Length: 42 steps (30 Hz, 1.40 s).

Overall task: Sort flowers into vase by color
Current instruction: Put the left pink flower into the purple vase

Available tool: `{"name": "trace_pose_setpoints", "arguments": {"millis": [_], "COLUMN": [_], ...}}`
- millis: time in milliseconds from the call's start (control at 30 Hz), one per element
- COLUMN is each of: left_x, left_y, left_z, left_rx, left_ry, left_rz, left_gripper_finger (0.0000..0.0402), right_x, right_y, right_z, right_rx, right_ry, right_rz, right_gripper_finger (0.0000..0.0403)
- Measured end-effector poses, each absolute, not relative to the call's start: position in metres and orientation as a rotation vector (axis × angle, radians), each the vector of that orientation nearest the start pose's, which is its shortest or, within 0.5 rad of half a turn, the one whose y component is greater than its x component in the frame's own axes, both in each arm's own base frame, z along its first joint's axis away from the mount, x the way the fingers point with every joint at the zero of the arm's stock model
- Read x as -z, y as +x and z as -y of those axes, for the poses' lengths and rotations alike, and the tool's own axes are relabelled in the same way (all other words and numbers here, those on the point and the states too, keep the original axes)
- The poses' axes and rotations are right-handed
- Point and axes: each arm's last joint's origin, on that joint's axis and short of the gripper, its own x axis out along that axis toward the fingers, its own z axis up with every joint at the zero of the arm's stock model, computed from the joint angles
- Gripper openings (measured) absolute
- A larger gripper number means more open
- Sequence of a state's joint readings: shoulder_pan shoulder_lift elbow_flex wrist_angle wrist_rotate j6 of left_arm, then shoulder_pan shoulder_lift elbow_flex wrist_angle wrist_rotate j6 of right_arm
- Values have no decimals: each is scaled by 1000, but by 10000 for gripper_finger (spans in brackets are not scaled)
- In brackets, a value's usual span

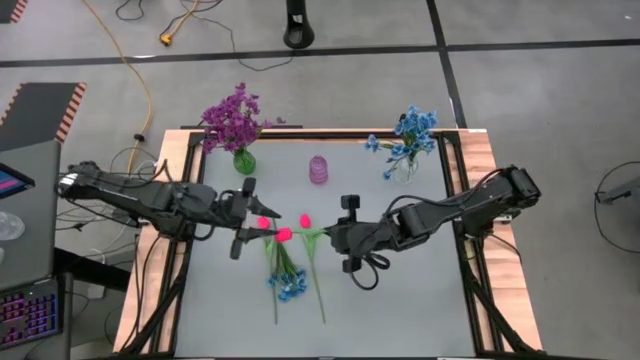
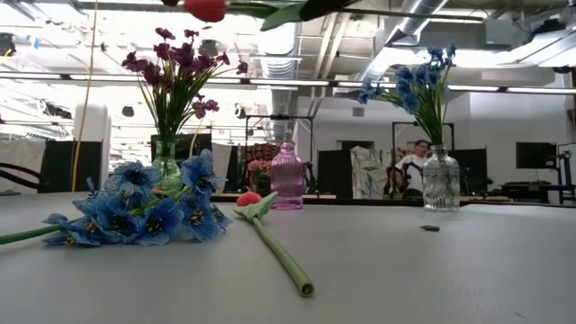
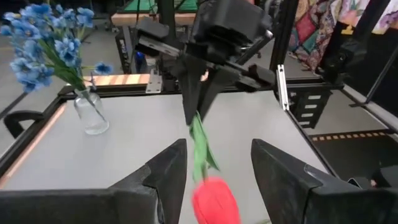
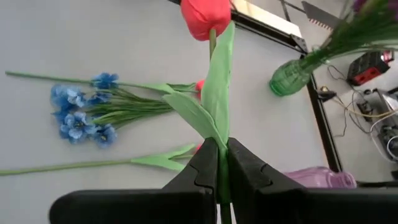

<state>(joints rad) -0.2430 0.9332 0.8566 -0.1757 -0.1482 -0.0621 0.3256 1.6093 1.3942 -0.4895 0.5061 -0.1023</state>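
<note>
Held flower: a pink-red tulip (image 4: 206,17) is in the air above the middle of the table (image 1: 400,300), not touching it. Its long axis lies almost level, from the right arm toward the left arm, and the bud points to the left arm.
Right gripper (image 4: 218,163): its two fingers are pressed together on the tulip's green stem, close under the leaves. It is over the table centre, a little to the right side.
Left gripper (image 3: 217,168): its fingers are part open, one on each side of the bud, and they do not touch it. It is over the centre-left part of the table.
Flowers on table: a blue sprig (image 1: 289,283) and two more tulips (image 1: 283,235) lie flat in front of the grippers. The tulips' stems run toward the front edge and their heads point toward the vases.
Green vase (image 1: 244,160): stands at the back left and holds purple flowers (image 1: 233,118), upright.
Pink vase (image 1: 318,169): stands at the back middle; I see no flower in it.
Clear vase (image 2: 441,180): stands at the back right and holds blue flowers (image 1: 408,135), upright.
Room behind: a person (image 2: 415,164) is seen far off, well behind the table.
</note>
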Motion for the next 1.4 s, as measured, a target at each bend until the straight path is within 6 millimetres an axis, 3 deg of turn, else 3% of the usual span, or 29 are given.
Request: {"name": "trace_pose_setpoints", "arguments": {"millis": [233,433,667,1000,1400], "left_x": [-322,-305,-287,-262,-255], "left_y": [182,175,174,182,209], "left_z": [59,70,78,81,89], "left_rx": [69,49,28,-16,-148], "left_ry": [15,-22,-58,-46,-11], "left_rz": [-257,-260,-225,13,197], "left_gripper_finger": [167,167,167,167,167], "right_x": [-306,-295,-278,-262,-242], "right_y": [317,312,324,354,376], "right_z": [-92,-91,-83,-83,-90], "right_rx": [193,198,248,274,256], "right_ry": [-278,-208,-157,-116,-161], "right_rz": [-605,-444,-276,-2,233], "right_gripper_finger": [48,47,47,47,47]}}
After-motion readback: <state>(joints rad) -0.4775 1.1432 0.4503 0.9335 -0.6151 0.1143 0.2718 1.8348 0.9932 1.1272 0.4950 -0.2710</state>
